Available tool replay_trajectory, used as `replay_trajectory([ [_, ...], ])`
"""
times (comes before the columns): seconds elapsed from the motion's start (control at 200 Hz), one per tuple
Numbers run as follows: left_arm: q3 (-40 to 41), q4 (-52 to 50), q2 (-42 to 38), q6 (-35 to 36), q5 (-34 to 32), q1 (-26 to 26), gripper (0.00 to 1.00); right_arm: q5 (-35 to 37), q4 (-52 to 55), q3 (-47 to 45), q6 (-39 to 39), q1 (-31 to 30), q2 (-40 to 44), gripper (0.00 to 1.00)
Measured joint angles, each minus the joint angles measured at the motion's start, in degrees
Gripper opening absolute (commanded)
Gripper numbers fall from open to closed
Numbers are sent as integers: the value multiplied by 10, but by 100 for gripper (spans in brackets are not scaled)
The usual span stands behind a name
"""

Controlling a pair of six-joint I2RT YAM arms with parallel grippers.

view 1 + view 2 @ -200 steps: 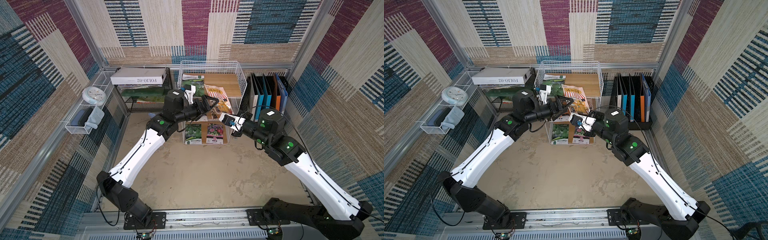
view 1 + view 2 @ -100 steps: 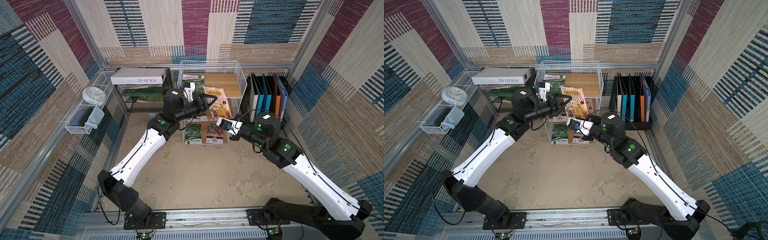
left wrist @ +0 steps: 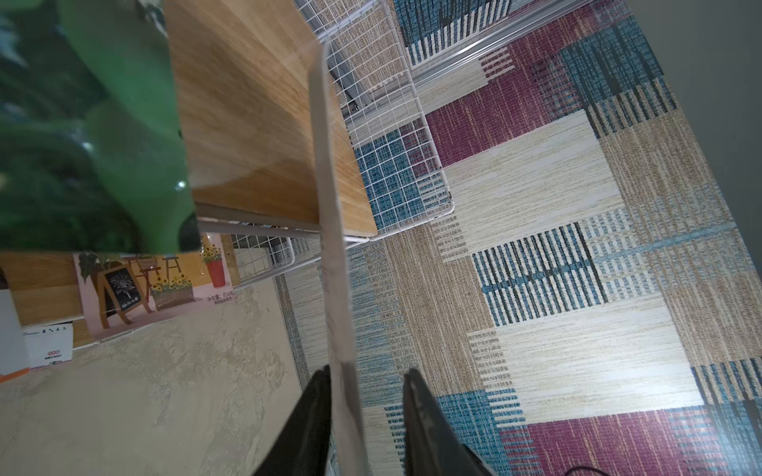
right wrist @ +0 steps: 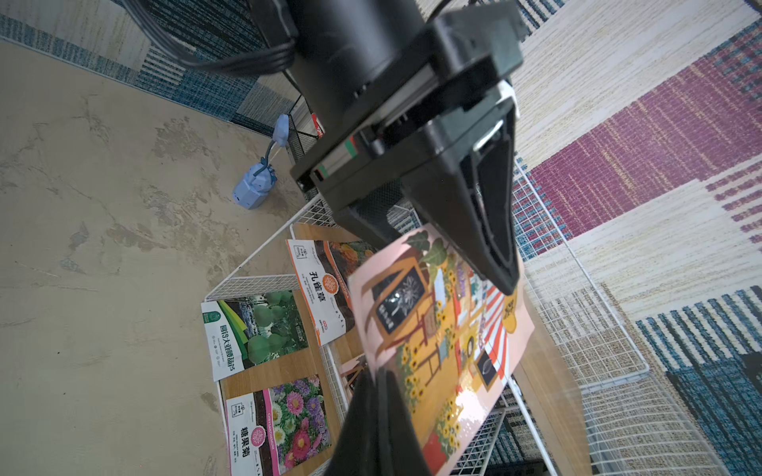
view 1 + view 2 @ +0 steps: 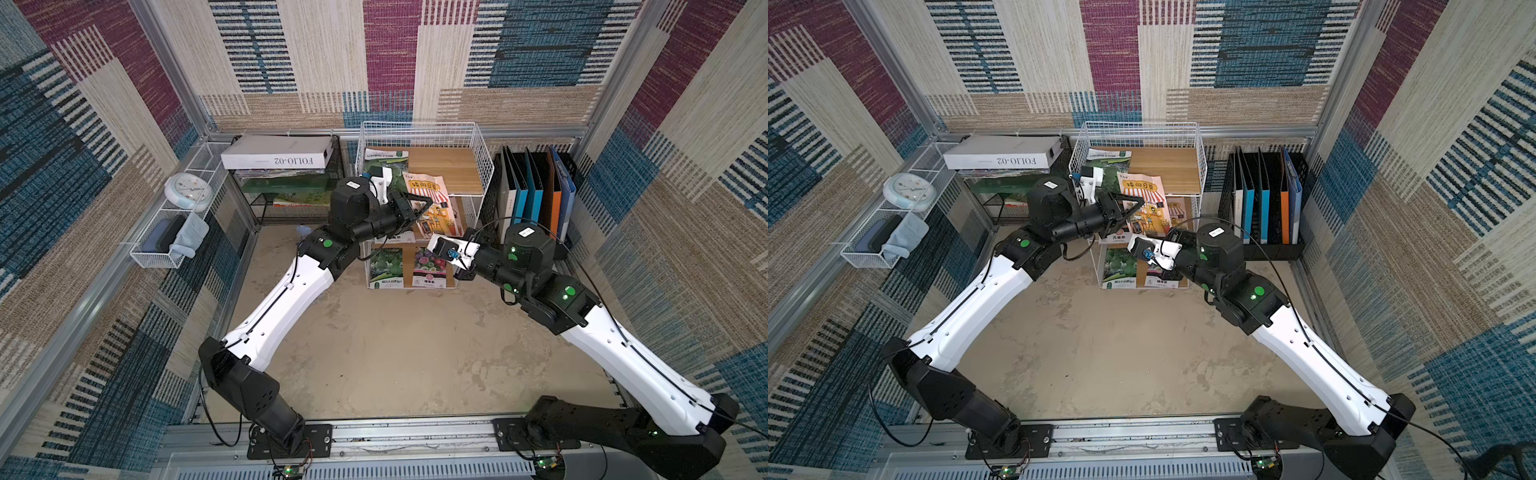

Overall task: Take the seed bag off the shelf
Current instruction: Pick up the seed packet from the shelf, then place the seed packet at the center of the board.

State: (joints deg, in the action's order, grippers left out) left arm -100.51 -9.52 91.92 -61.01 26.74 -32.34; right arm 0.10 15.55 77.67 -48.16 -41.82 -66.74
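The seed bag (image 4: 445,325) (pink, printed with sunflowers) is held tilted over the front edge of the top board (image 5: 451,172) of the shelf (image 5: 415,135). Its near edge is pinched in the fully closed right gripper (image 4: 377,377). The left gripper (image 3: 368,373) is set astride another edge with its jaws narrowly parted. One finger (image 3: 319,395) is touching the bag, and a gap is seen at the other. Other packets (image 4: 255,329) are noted on the lower boards (image 4: 268,381).
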Motion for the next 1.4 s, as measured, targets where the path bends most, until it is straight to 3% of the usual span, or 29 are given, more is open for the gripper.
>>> replay_trajectory([
  [0.13, 0, -9, 0, 2, 0, 0, 0, 3, 0, 0, 0, -2, 0, 0],
  [0.416, 1, -12, 0, 4, 0, 0, 0, 10, 2, -2, 0, -4, 5, 0],
  [0.556, 8, -11, 0, 4, 0, -2, 0, 18, 5, -6, 5, -8, 12, 45],
  [0.581, 10, -12, 0, 4, 0, -3, 0, 23, 5, -8, 7, -9, 15, 69],
  [0.606, 11, -12, -1, 6, 0, -4, 0, 26, 5, -10, 8, -11, 18, 86],
  [0.636, 13, -12, -3, 6, 0, -6, 0, 28, 5, -14, 12, -12, 22, 100],
  [0.822, 35, -12, -25, 25, 0, -17, 0, 51, 35, -29, 61, -20, 64, 99],
  [1.117, 139, -17, -86, 85, -64, -58, 0, 77, 133, 7, 263, -24, 104, 99],
  [1.398, 281, 8, -143, 109, -122, -164, 0, 216, 159, 5, 400, -24, 109, 99],
])
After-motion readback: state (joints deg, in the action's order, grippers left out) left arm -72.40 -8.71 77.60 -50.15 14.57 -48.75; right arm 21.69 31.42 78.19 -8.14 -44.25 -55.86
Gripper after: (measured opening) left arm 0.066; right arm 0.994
